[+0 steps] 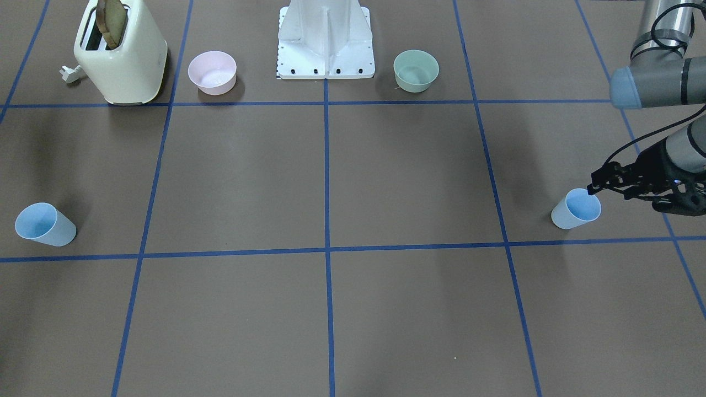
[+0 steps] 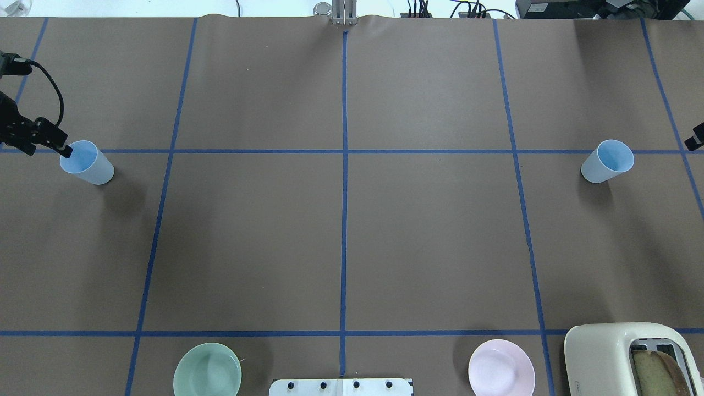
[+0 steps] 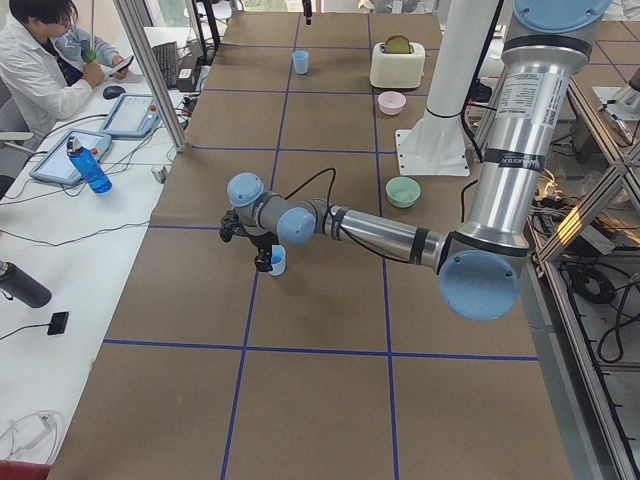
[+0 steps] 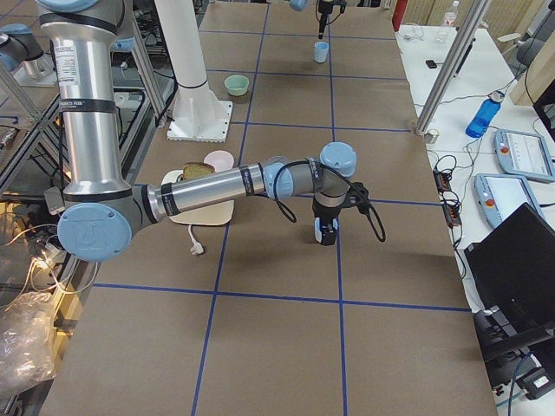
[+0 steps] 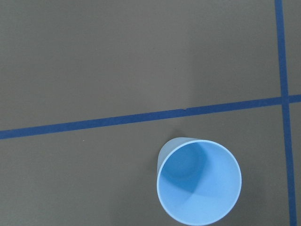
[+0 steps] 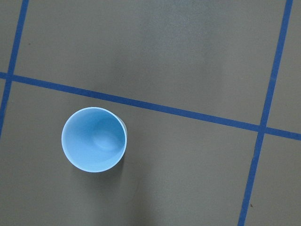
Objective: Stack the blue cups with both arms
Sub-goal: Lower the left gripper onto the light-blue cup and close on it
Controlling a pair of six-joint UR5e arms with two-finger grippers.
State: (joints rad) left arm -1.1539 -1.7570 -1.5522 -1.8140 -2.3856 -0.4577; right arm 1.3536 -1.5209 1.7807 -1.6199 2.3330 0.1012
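Two pale-blue cups stand upright, far apart. One cup (image 2: 87,163) is at the table's left end; it also shows in the front view (image 1: 576,208) and the left wrist view (image 5: 199,181). My left gripper (image 2: 65,149) hangs at this cup's outer rim, tip touching or just above the rim, and looks open and empty (image 1: 592,190). The other cup (image 2: 607,160) is at the right end, seen from above in the right wrist view (image 6: 94,140). My right gripper (image 2: 697,137) hangs above it, open and empty.
A mint-green bowl (image 2: 207,375) and a pink bowl (image 2: 501,374) sit on either side of the white base mount (image 2: 341,386). A cream toaster (image 2: 632,357) with bread stands at the near right corner. Blue tape lines grid the brown table.
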